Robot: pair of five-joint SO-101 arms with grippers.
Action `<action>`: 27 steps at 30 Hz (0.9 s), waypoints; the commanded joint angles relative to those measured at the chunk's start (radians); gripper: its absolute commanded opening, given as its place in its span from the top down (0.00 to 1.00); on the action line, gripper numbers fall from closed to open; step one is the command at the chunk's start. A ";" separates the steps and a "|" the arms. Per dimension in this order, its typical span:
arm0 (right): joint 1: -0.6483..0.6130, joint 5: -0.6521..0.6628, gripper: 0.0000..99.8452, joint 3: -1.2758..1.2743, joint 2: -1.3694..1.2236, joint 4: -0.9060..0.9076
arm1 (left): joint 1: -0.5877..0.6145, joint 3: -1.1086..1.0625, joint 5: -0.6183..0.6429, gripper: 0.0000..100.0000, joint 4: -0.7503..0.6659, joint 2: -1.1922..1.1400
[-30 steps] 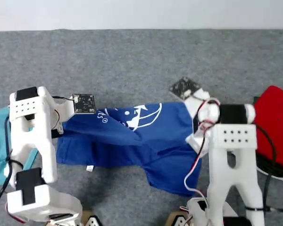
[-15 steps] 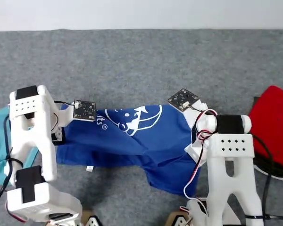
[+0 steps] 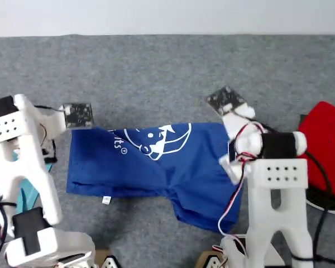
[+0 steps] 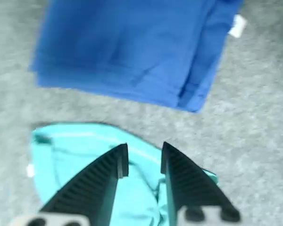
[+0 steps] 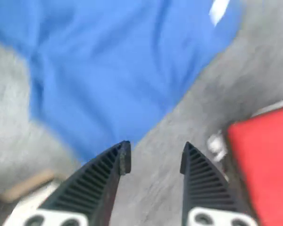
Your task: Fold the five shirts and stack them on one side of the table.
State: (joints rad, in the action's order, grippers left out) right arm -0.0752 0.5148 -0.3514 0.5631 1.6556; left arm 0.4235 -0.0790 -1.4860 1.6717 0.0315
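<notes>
Next, with left hand point(image 4: 144, 153) and right hand point(image 5: 155, 150) both parted and empty, grip edges of blue shirt point(image 3: 156, 167) evenly, then fold flat.

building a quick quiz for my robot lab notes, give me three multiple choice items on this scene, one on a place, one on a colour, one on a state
1. Where is the blue shirt?
A. stacked on a red pile
B. hanging from a gripper
C. spread on the table

2. What colour is the shirt under the left gripper?
A. red
B. teal
C. white

3. The right gripper is:
A. open and empty
B. shut on the blue shirt
C. shut on a red shirt

Answers:
1 C: the high view shows it lying on the grey table.
2 B: the left wrist view shows the teal shirt beneath that gripper.
3 A: the right wrist view shows its jaws apart with nothing between them.
</notes>
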 commanded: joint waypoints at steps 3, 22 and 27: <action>-0.004 -0.012 0.98 0.038 -0.163 -0.360 | -0.094 0.004 0.328 0.99 -0.161 0.015; -0.012 -0.003 0.99 0.430 -1.003 -0.665 | -0.144 -0.044 0.493 0.99 -0.198 -0.371; 0.047 -0.003 0.99 0.585 -1.135 -0.616 | -0.068 -0.042 0.476 0.99 -0.203 -0.414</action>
State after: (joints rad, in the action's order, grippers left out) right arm -0.0706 0.5102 0.1181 -0.5447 1.0157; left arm 0.3191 -0.1281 -0.9874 1.4538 -0.3828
